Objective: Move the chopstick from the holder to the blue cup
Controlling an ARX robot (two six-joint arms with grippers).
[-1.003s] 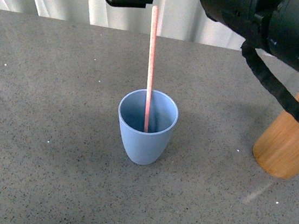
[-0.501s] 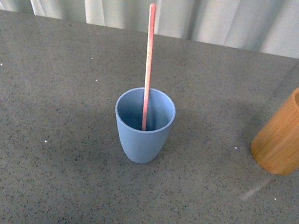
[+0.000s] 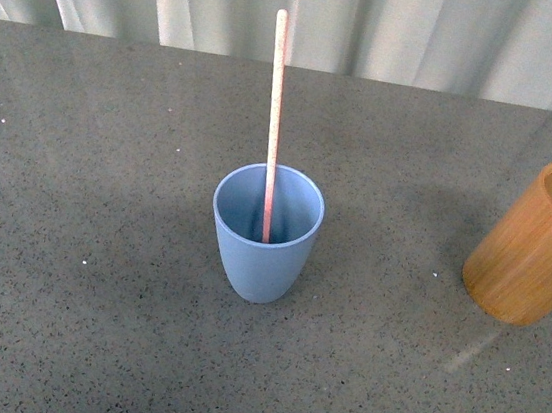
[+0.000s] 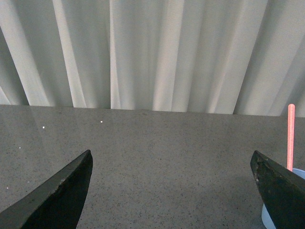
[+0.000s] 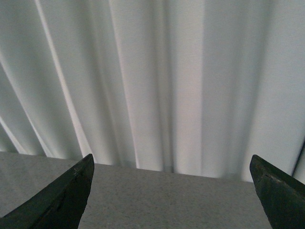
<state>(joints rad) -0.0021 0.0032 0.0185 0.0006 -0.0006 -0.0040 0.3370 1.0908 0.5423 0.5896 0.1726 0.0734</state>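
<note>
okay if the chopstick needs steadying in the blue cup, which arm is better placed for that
Probably the left. The left gripper is open and its wrist view shows the chopstick above the blue cup rim. The right gripper, also open, sees only curtain and table edge.

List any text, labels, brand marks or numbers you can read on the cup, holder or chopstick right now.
None: no readable text in any view.
The blue cup is plain.
The holder shows only wood grain.
The chopstick is unmarked.
</note>
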